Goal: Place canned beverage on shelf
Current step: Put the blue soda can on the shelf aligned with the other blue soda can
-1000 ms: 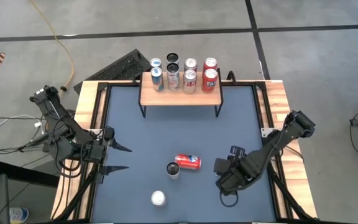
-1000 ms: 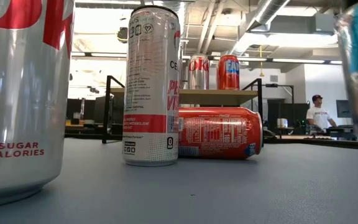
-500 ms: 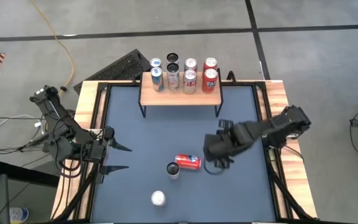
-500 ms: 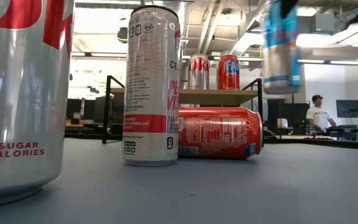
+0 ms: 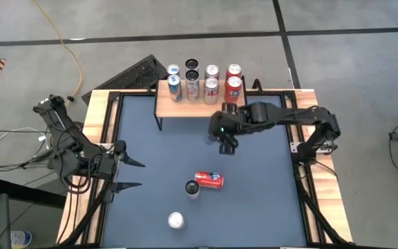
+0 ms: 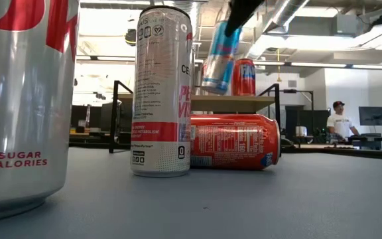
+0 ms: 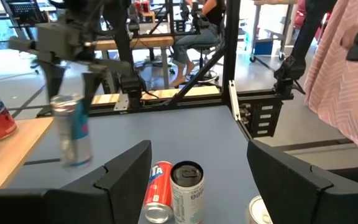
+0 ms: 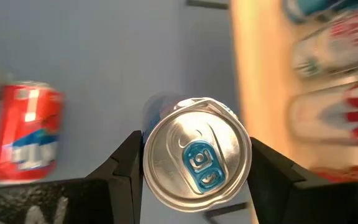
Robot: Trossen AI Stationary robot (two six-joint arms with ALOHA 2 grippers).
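Note:
My right gripper (image 5: pixel 223 135) is shut on a blue and silver can (image 6: pixel 217 57) and holds it above the table, just in front of the shelf (image 5: pixel 200 108). The shelf has a light wooden top on black legs and stands at the table's far edge, with several cans upright along its far part. The held can also shows in the left wrist view (image 7: pixel 72 130) and, top-on, in the right wrist view (image 8: pixel 196 153). My left gripper (image 5: pixel 131 174) is open and empty at the table's left edge. My right gripper pinches the can between its two fingers (image 8: pixel 124 169), on opposite sides of the wall near the can's top (image 8: pixel 160 134). The fingers come from above, pointing down. The can hangs below them, clear of the table and tilted a little.
A red can (image 5: pixel 209 180) lies on its side at the table's middle, with a tall white can (image 5: pixel 193 188) upright against it. A silver can (image 5: pixel 176 220) stands near the front edge. A person (image 6: pixel 340 123) sits in the room beyond the table.
My right gripper has carried the blue and silver can from the table's near right part up and toward the far edge, to just in front of the shelf. The can stays lifted clear and now tilts a little.

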